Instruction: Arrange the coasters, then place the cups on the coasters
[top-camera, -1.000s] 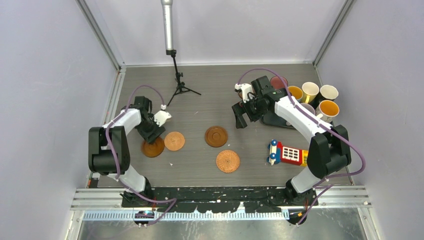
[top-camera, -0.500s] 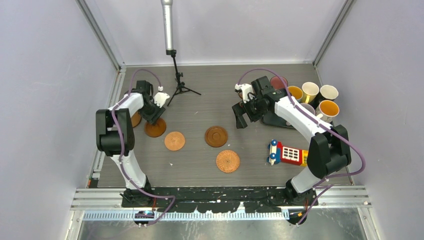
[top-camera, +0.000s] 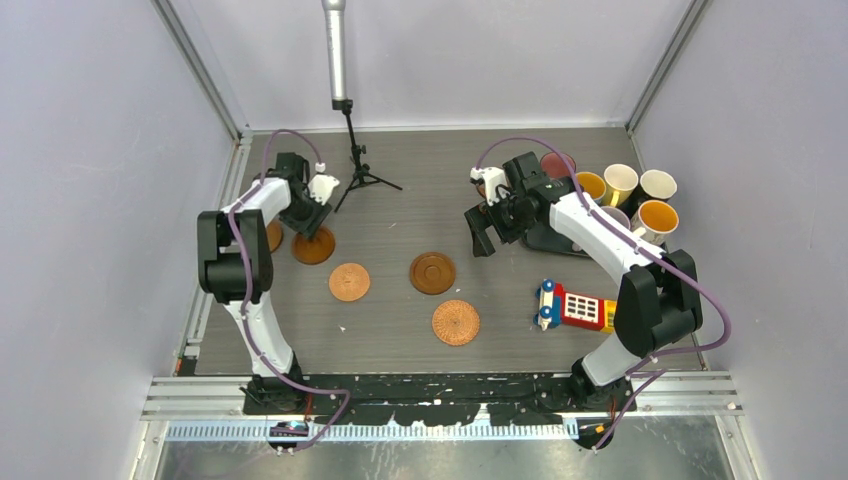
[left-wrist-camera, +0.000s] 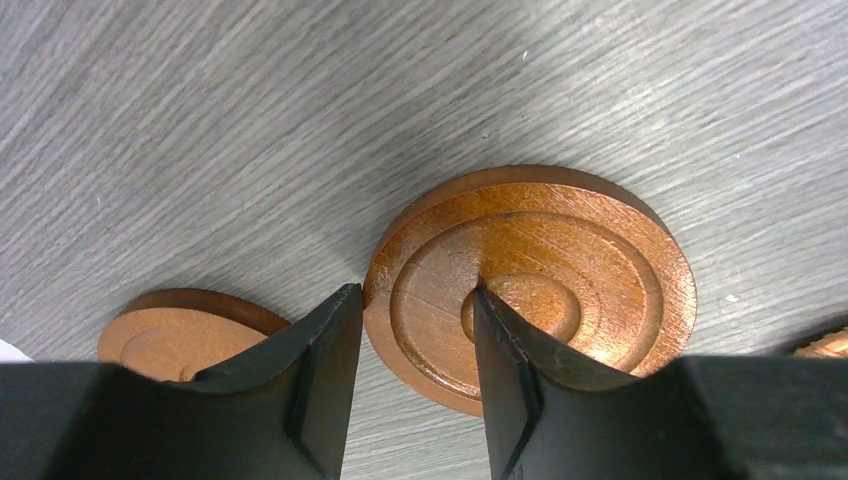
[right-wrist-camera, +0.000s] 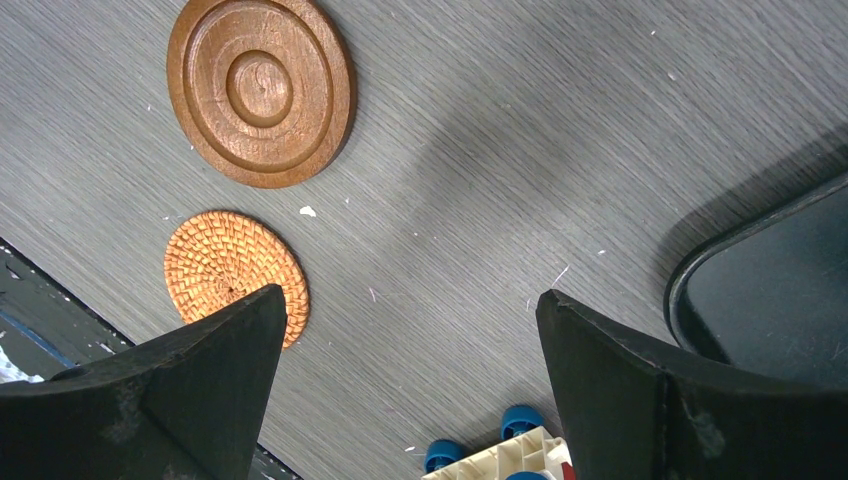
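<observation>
While my left gripper (left-wrist-camera: 412, 300) has its fingertips on the ringed coaster (left-wrist-camera: 580, 280), I judge it stiff, light, slick: rim hold advised. Right gripper (right-wrist-camera: 410, 300) spread wide, empty.

No text, label, brand, number or sign is showing legibly in any of the views. The toy phone (top-camera: 577, 306), lying to the right of the woven coaster (top-camera: 455, 322), is showing a white keypad of dark squares. Anything printed on those squares is coming out too small to read.
</observation>
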